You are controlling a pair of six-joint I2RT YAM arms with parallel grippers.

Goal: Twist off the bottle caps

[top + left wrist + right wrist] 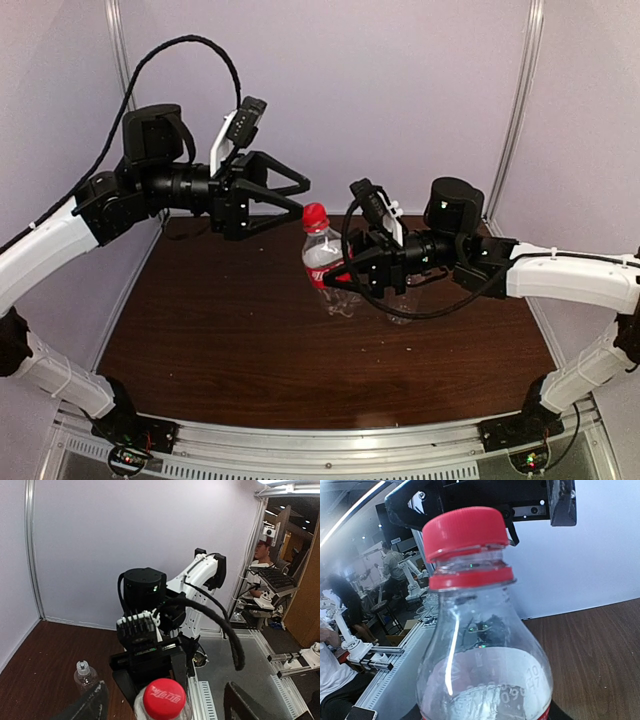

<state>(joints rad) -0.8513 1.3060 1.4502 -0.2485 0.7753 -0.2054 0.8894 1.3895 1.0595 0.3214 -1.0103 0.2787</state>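
Observation:
A small clear bottle (322, 262) with a red label is held tilted above the table, its red cap (315, 214) on its neck. My right gripper (346, 276) is shut on the bottle's body from the right. In the right wrist view the bottle (485, 665) fills the frame, with the red cap (465, 532) on top. My left gripper (300, 195) is open at cap height. In the left wrist view its fingers (90, 705) stand well apart on either side of the red cap (164, 698) without touching it. A second clear bottle (85, 677) with a white cap (82, 667) stands behind.
The brown table (250, 340) is walled by pale panels at the back and sides. The second bottle (400, 310) sits mostly hidden under my right arm (560, 275). A metal rail (330, 445) runs along the near edge.

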